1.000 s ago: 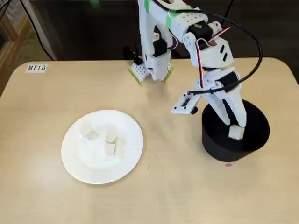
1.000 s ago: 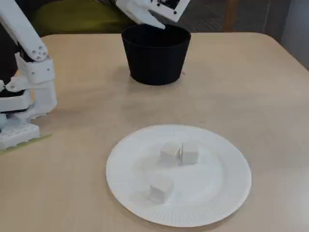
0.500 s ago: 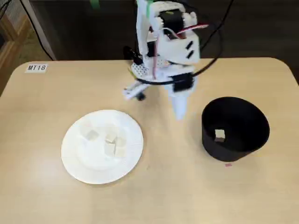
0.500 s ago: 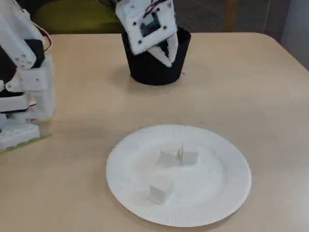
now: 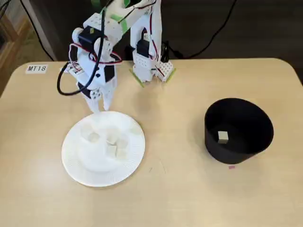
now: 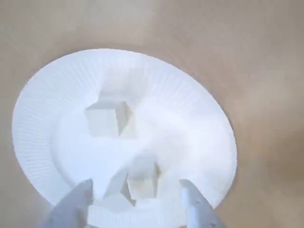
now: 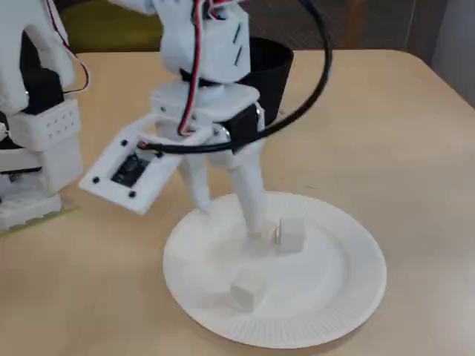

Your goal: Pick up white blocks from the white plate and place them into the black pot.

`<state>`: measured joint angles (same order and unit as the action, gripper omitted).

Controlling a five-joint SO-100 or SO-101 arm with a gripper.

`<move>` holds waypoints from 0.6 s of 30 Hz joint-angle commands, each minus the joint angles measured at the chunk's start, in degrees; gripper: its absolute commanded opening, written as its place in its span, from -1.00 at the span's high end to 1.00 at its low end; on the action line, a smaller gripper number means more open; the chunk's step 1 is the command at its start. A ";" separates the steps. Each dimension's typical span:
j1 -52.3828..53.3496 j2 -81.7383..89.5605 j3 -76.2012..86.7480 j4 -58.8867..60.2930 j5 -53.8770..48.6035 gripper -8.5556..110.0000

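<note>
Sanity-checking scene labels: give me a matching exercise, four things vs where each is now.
Things:
1. hand
2. white plate
3. black pot
4. arm base

Places, in the fixed view from above:
A. right side of table, one cube inside
B. far table edge, middle
C. left of pot, cubes on it
D. open over the plate's far rim

Pairs: 1-D, 2-C, 3-A, 4-B

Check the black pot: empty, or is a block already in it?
Not empty: the black pot holds one white block on its floor.
</note>
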<state>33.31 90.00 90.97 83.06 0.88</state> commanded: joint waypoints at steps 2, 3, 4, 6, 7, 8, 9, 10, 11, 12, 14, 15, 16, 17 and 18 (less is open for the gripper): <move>2.90 -3.96 -6.59 2.46 -2.37 0.29; 3.60 -4.75 -6.94 2.81 -2.64 0.29; 4.22 -5.45 -7.03 2.81 -2.99 0.29; 5.01 -7.21 -7.29 2.64 -3.52 0.28; 5.27 -8.17 -7.65 2.55 -3.78 0.29; 5.62 -9.05 -7.91 2.37 -3.96 0.29; 5.89 -10.02 -8.26 2.37 -4.04 0.29; 6.15 -10.99 -8.79 2.29 -4.13 0.29; 6.33 -11.95 -9.32 2.20 -4.31 0.30; 6.42 -12.74 -9.67 2.02 -4.39 0.31; 6.24 -13.54 -9.84 0.35 -4.39 0.32; 6.06 -13.71 -9.84 -0.53 -4.39 0.32; 5.89 -13.97 -9.84 -1.49 -4.39 0.33; 5.71 -14.15 -9.84 -2.55 -4.39 0.34; 5.54 -14.41 -9.84 -3.52 -4.39 0.35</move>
<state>39.02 75.32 83.58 82.27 -2.99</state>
